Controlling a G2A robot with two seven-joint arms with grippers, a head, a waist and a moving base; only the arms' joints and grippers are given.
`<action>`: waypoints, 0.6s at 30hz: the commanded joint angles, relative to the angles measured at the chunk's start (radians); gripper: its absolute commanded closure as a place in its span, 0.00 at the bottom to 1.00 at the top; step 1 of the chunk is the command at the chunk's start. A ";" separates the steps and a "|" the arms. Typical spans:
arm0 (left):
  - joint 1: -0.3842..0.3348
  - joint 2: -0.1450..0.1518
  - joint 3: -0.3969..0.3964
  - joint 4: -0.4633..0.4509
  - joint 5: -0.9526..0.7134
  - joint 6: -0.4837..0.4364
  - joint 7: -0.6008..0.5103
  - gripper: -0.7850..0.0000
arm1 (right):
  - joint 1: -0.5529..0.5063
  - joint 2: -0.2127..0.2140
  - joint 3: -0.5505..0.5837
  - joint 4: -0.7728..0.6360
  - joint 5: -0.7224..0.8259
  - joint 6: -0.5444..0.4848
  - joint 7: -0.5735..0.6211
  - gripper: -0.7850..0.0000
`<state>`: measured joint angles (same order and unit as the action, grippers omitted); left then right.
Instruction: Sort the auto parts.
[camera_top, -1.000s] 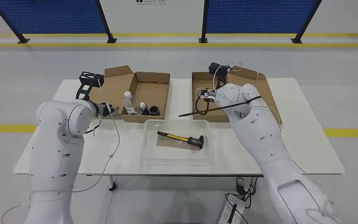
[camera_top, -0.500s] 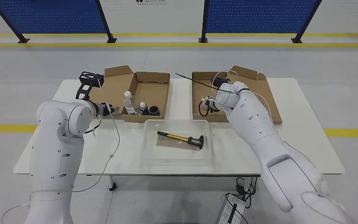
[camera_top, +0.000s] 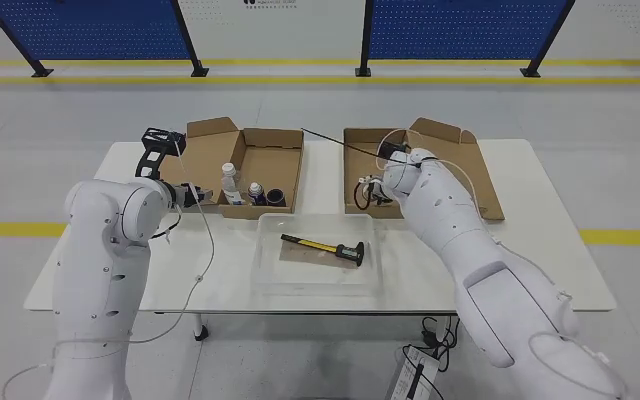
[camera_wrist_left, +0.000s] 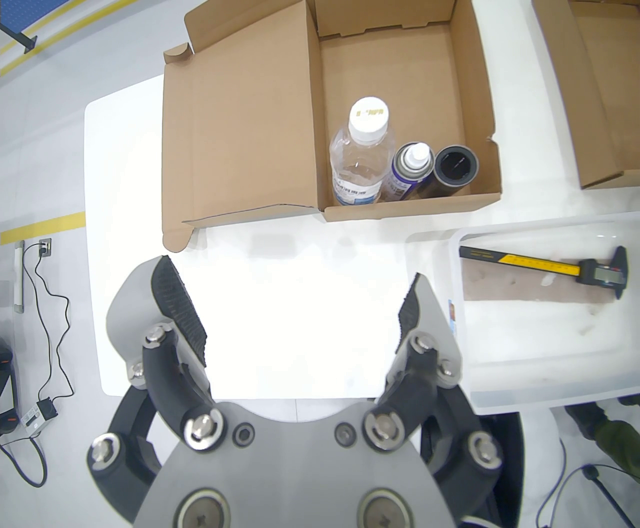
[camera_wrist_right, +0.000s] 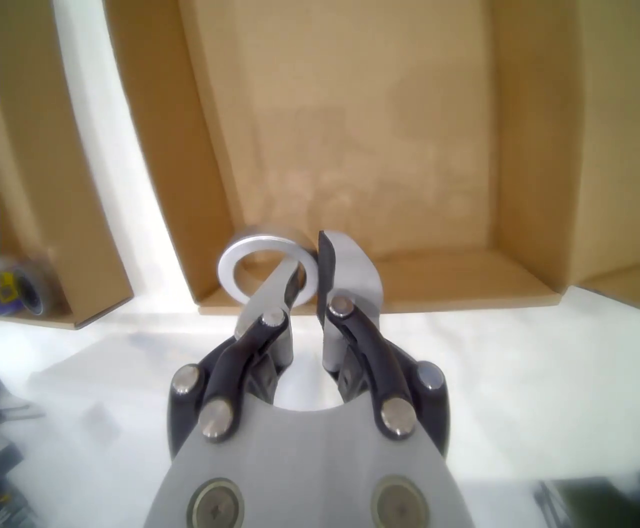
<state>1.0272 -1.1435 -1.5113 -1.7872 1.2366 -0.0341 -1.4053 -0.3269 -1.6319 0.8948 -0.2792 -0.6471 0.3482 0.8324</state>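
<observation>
You had the right claw (camera_wrist_right: 310, 272) clamped on a metal ring (camera_wrist_right: 226, 270) — one finger through the hole — at the near edge of the right box (camera_wrist_right: 350, 125). Placing step, I'd judge; next you'd need to clear that wall, then let go. Left claw (camera_wrist_left: 290, 275) was spread apart, empty, above the tabletop (camera_wrist_left: 125, 200) by the left box (camera_wrist_left: 240, 125). From above, the arm hid the ring — and a thin black rod (camera_top: 340, 142) there was too fine to identify.
</observation>
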 joint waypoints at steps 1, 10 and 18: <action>0.000 0.000 0.000 0.000 0.000 0.000 0.000 0.00 | 0.006 -0.006 -0.002 0.016 0.002 -0.002 -0.003 1.00; 0.000 0.000 0.000 0.000 0.000 0.000 0.000 0.00 | 0.027 -0.022 -0.001 0.057 0.013 -0.012 -0.009 1.00; 0.000 0.000 0.000 0.000 0.000 0.000 0.000 0.00 | 0.028 -0.031 -0.002 0.075 0.014 -0.016 -0.007 1.00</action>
<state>1.0272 -1.1435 -1.5113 -1.7872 1.2366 -0.0341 -1.4053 -0.2979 -1.6622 0.8935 -0.2059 -0.6321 0.3318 0.8248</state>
